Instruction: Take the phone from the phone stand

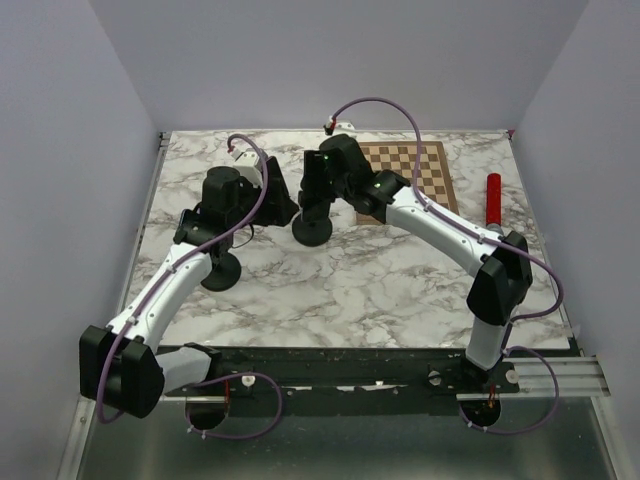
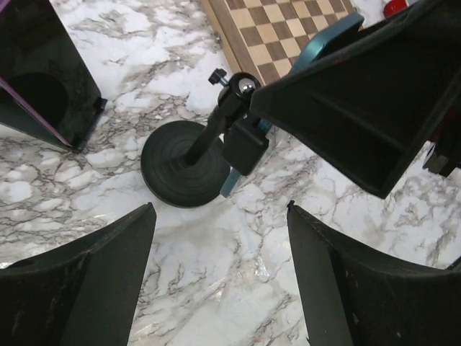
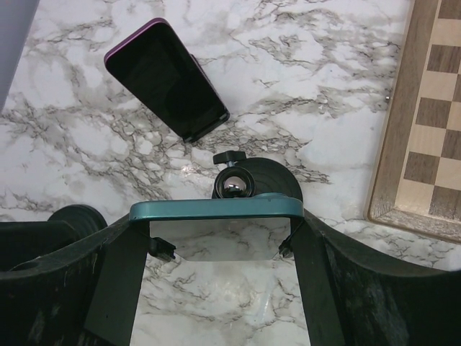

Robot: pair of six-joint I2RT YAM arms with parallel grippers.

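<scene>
1. Your right claw (image 3: 217, 231) is closed to the width of the teal phone (image 3: 216, 209), with a finger against each long side. Your left claw (image 2: 220, 213) gapes wide and holds nothing, low in its wrist view over bare marble.
2. Your marble table (image 1: 400, 280) fills the middle of the top view.
3. You have a chessboard (image 1: 410, 170) at the table's upper right, near the stand.
4. At the centre of the left wrist view you see the phone stand (image 2: 180, 162), its round black base flat on the marble and its stem tilted.
5. The teal phone sits in the stand's cradle, edge-on across the middle of the right wrist view, just above the ball joint (image 3: 234, 185).
6. You see a purple-edged phone (image 3: 166, 79) at the upper left of that view, apart from the stand.
7. A red cylinder (image 1: 493, 198) lies right of the chessboard in the top view.
</scene>
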